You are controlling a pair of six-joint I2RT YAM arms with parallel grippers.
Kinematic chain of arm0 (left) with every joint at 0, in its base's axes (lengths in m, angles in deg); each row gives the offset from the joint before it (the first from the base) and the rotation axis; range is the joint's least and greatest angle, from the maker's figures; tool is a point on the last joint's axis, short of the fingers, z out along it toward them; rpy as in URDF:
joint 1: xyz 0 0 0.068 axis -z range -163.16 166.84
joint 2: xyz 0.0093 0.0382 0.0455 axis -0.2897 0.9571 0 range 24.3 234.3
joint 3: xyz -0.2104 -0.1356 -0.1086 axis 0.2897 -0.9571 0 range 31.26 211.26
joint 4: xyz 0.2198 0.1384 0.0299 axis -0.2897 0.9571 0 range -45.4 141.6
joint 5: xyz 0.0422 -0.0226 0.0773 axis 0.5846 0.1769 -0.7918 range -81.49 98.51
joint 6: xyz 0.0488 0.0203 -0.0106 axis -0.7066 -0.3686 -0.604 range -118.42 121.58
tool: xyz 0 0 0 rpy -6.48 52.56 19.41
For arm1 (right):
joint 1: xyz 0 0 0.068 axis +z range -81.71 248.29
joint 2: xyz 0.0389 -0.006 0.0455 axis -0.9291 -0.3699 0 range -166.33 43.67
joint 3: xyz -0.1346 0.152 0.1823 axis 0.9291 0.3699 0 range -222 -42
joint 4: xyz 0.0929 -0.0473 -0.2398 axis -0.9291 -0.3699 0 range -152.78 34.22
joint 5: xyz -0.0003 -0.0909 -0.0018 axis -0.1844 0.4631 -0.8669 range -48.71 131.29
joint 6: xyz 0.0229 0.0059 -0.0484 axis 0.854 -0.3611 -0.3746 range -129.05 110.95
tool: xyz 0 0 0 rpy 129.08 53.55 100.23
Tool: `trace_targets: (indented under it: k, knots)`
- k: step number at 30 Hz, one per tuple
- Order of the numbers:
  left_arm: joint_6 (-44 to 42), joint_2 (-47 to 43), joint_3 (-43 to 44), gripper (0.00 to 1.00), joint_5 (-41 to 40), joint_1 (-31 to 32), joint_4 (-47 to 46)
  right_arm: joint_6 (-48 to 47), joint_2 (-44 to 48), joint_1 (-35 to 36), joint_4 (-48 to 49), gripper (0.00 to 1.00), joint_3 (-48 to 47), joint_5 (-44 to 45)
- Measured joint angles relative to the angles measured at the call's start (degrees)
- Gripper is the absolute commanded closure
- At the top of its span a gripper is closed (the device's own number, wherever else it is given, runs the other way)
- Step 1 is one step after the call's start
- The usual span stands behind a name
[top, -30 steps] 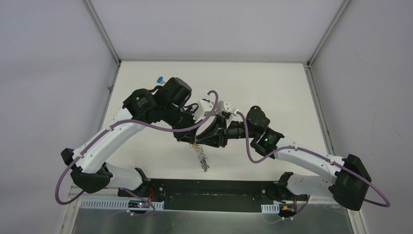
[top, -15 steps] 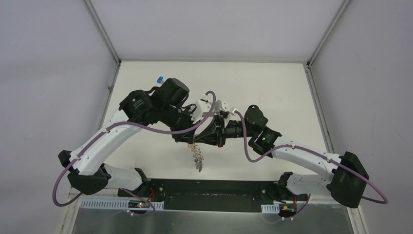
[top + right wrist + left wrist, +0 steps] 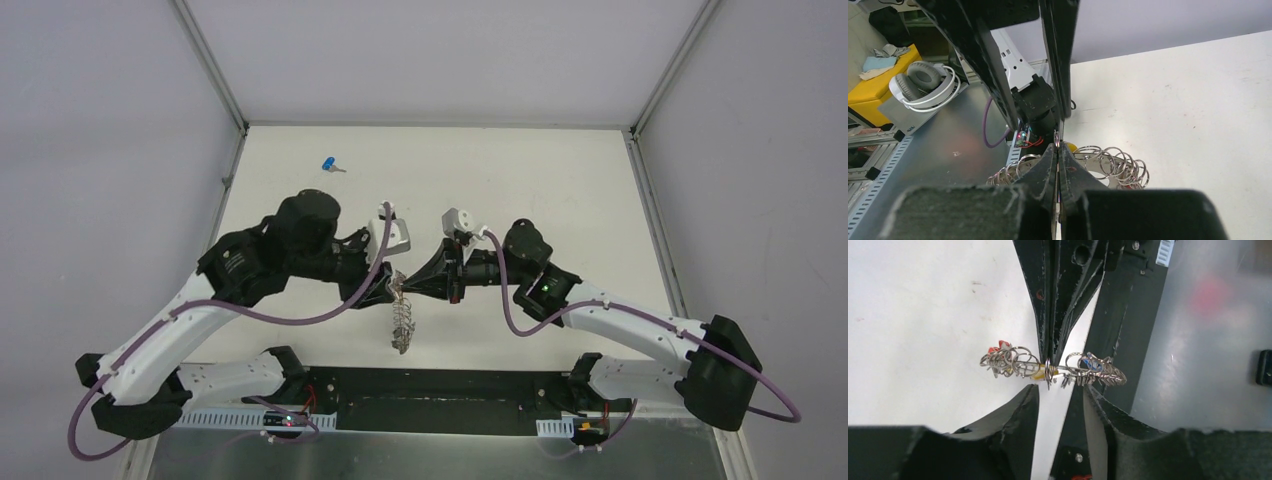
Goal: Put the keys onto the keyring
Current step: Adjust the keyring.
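While right gripper (image 3: 1057, 152) pinches keyring (image 3: 1047, 371) tight at its fingertips, left gripper (image 3: 1060, 390) parted wide just short of it, blue key (image 3: 329, 164) on table (image 3: 560, 180) well beyond left gripper

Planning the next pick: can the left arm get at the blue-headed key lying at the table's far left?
Probably yes: the left gripper is open and grips nothing, and the blue-headed key lies alone on that arm's side, with nothing between them.

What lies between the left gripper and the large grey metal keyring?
Nothing. In the left wrist view the large grey metal keyring hangs just beyond the open left gripper, pinched from the other side by the right gripper.
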Motion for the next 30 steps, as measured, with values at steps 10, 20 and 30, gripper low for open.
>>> trace_targets:
  k: [10, 20, 30]
  knots:
    - [2.93, -19.67, -20.09, 0.59, -1.81, 0.00, -20.81, -0.57, 2.91, -0.04, -0.61, 1.00, 1.22, 0.42]
    - [8.20, -23.85, -32.41, 0.73, -3.19, 0.00, -36.39, -0.63, 4.94, -0.04, -0.61, 1.00, 1.95, 0.35]
    - [7.43, -21.59, -32.46, 1.00, 0.68, -0.02, -38.36, -0.66, 5.64, -0.37, -0.57, 1.00, 2.47, 0.44]
